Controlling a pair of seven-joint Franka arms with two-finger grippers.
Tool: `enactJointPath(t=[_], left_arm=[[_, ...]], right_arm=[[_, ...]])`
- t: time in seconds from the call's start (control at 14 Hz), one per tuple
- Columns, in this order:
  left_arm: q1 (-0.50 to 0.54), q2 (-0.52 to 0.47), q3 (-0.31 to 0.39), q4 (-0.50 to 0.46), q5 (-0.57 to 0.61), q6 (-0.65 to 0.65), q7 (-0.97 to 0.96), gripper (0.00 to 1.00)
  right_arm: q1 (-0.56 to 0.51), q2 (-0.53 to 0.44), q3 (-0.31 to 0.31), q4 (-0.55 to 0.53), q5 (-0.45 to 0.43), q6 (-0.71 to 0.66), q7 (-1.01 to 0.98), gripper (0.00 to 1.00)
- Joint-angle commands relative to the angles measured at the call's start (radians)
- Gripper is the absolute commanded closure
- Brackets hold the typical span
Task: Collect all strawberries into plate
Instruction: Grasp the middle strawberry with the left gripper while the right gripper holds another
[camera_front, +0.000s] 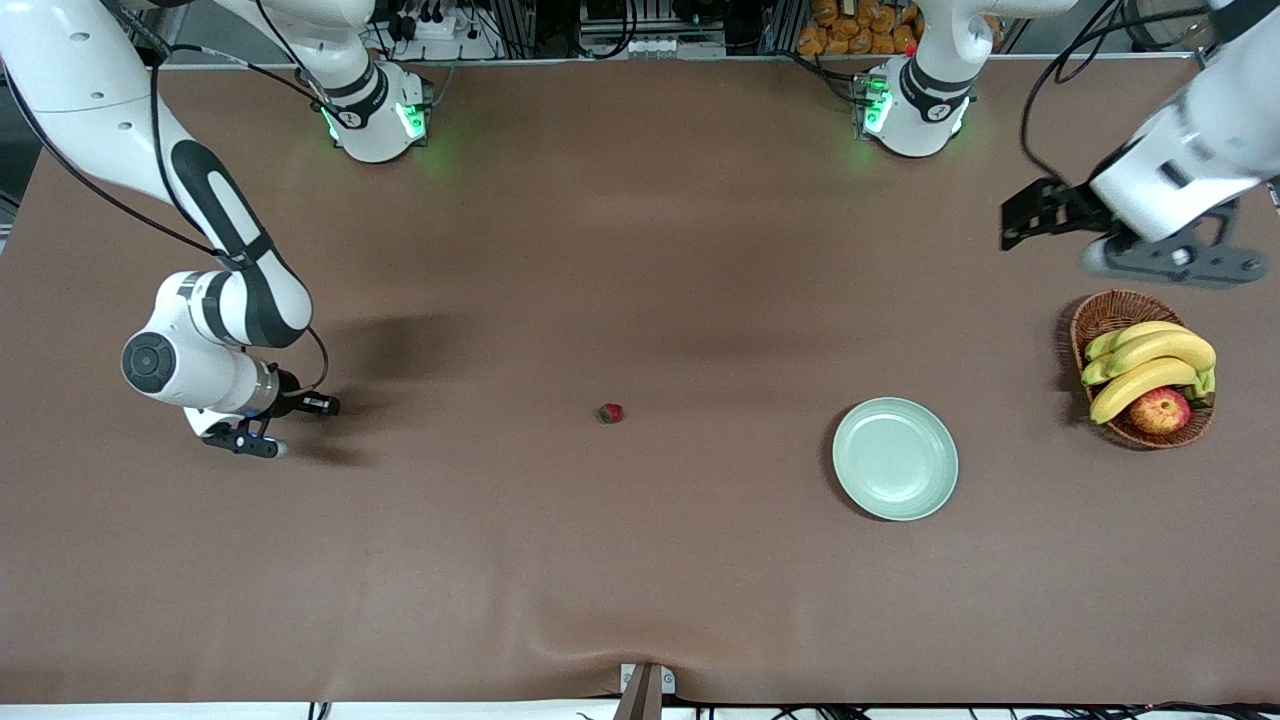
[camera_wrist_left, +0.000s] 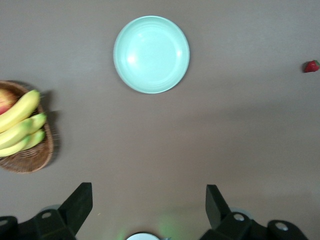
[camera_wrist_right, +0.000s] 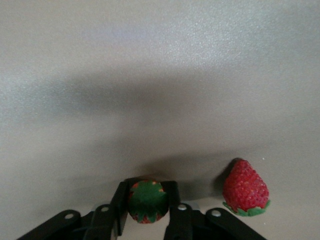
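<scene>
While the plate lies bare, nothing of the task is finished, though the first pick looks under way. The right claw is down at the table toward the right arm's end, its two fingers clamped on a strawberry whose green top faces the wrist camera. Just beside that claw, apart from its fingers, a second strawberry lies on the table. Farther out, between that claw and the plate, a third strawberry sits alone. So by my reading three berries remain to be delivered: one gripped, two loose.

The left claw moves quickly through the air, jaws spread wide and holding nothing, over the table's edge near the wicker basket of bananas and an apple.

Only the right wrist view shows the grip and the neighbouring berry; in the front view the right arm hides both. The front view alone shows how well apart the plate is from the right claw. The left wrist view confirms the plate is bare and catches the lone middle berry at its margin.
</scene>
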Motion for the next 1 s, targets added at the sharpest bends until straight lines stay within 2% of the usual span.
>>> enactJointPath(t=[0.0, 0.14, 0.29, 0.36, 0.43, 0.64, 0.93], left_arm=[[-0.081, 0.121, -0.036, 0.042, -0.026, 0.086, -0.108, 0.00], [-0.170, 0.233, -0.041, 0.063, -0.030, 0.194, -0.192, 0.00], [-0.248, 0.337, -0.041, 0.085, -0.030, 0.313, -0.253, 0.00], [-0.276, 0.377, -0.041, 0.092, -0.030, 0.370, -0.287, 0.00], [-0.314, 0.436, -0.041, 0.097, -0.032, 0.468, -0.331, 0.00], [-0.405, 0.574, -0.041, 0.124, -0.030, 0.684, -0.442, 0.00], [-0.501, 0.706, -0.027, 0.145, -0.021, 0.886, -0.505, 0.00]], right_arm=[[0.003, -0.007, 0.006, 0.025, 0.000, -0.023, 0.021, 0.89], [0.005, -0.018, 0.009, 0.083, 0.000, -0.132, 0.026, 0.99], [0.013, -0.021, 0.014, 0.161, 0.016, -0.265, 0.043, 1.00], [0.022, -0.021, 0.014, 0.180, 0.036, -0.290, 0.055, 1.00], [0.037, -0.024, 0.012, 0.185, 0.062, -0.295, 0.063, 1.00], [0.065, -0.024, 0.012, 0.194, 0.069, -0.295, 0.110, 1.00], [0.066, -0.029, 0.012, 0.209, 0.078, -0.313, 0.110, 1.00]])
